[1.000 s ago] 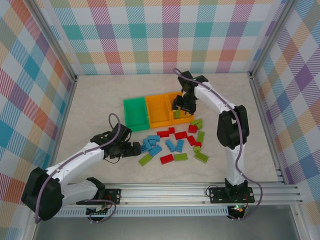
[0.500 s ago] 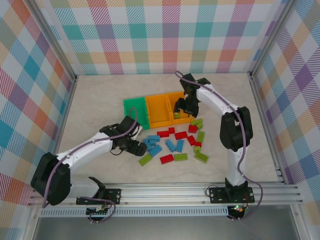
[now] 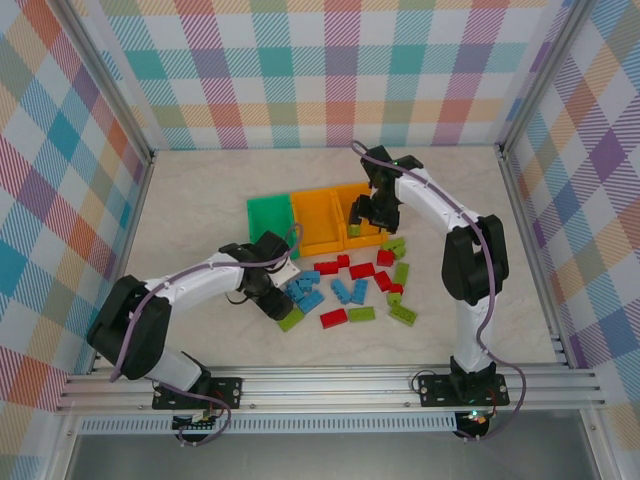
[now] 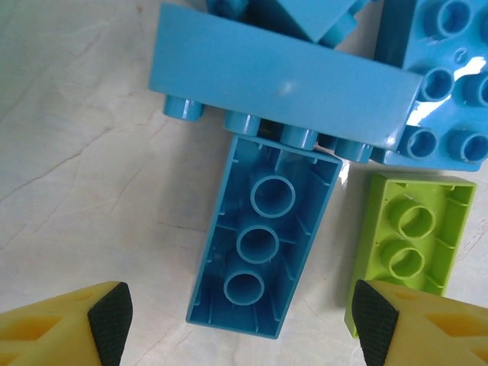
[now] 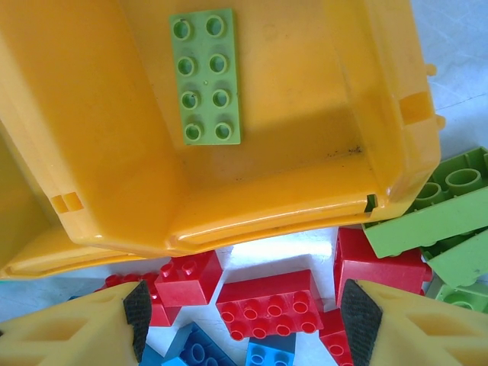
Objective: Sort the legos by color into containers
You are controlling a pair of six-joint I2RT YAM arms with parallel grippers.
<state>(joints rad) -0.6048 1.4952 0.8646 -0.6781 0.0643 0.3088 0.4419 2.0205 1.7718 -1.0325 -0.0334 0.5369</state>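
Straddling blue brick [image 4: 263,244] with left fingers [image 4: 110,316] apart, for a pinch; hovering over orange bin [image 5: 320,91], right fingers [image 5: 137,316] apart too.

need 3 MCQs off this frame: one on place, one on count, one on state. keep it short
1. Where does the lime brick in the right wrist view lie?
A. outside the bins
B. inside an orange bin
C. balanced on a bin rim

2. How many orange bins stand beside the green bin?
A. none
B. one
C. two

3. How does the blue brick between the left fingers lie?
A. hollow side up
B. studs up
C. standing on end

Key:
1 B, it lies flat on the bin's floor, studs up.
2 C, the top view shows two orange ones side by side.
3 A, its inner tubes face the left wrist camera.
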